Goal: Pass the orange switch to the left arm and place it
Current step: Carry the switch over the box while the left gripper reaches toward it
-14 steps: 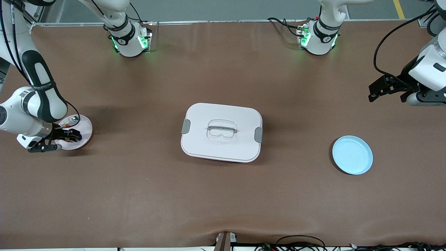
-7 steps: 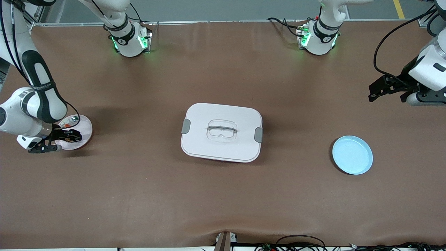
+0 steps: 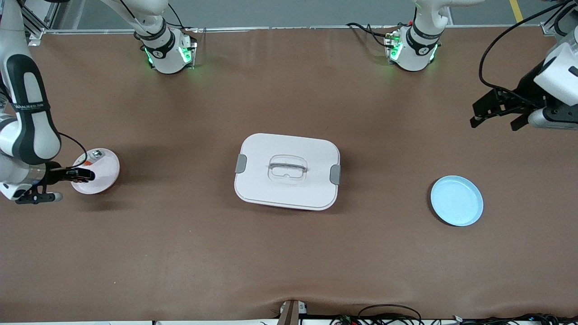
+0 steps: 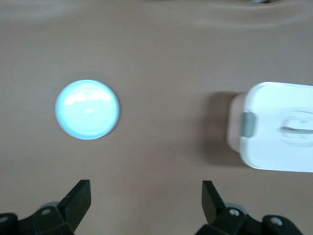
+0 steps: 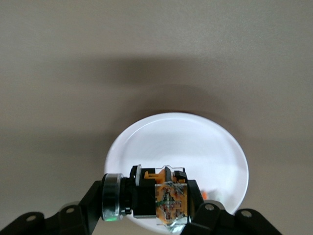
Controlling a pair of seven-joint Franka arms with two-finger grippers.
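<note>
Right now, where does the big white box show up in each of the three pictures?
Front view: the box sits mid-table, between the two arms' ends of the table.
Left wrist view: the box is cut off at the picture's edge, with one grey latch showing.
Right wrist view: not in it; only the right gripper holding the orange switch over a white plate.
Shared landmark: the blue plate, in the front and left wrist views.

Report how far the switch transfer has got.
Done: the right gripper has shut on the orange switch, lifted above the white plate. Left: carrying it around the box and handing over to the left gripper, which waits open above the table, near the blue plate.
</note>
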